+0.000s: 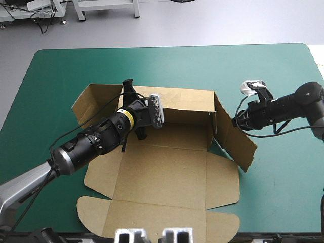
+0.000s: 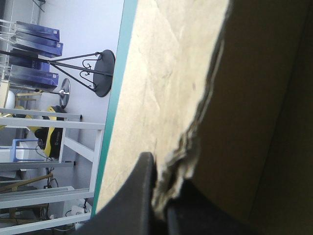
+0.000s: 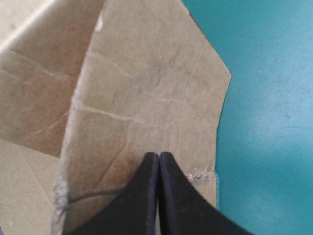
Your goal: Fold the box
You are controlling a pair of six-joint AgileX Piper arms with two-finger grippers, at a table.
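Left fingers [image 2: 131,205] pinch the box [image 2: 161,98]; closed right fingers [image 3: 142,198] touch its flap [image 3: 156,88].

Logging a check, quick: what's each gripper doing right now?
Left gripper: shut on the box.
Right gripper: shut, empty, at the box's side flap.

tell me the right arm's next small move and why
Probably push the right gripper inward to tip the right flap upright: it leans outward with the shut jaws at its outer face, while the left gripper grips the box at its far wall.
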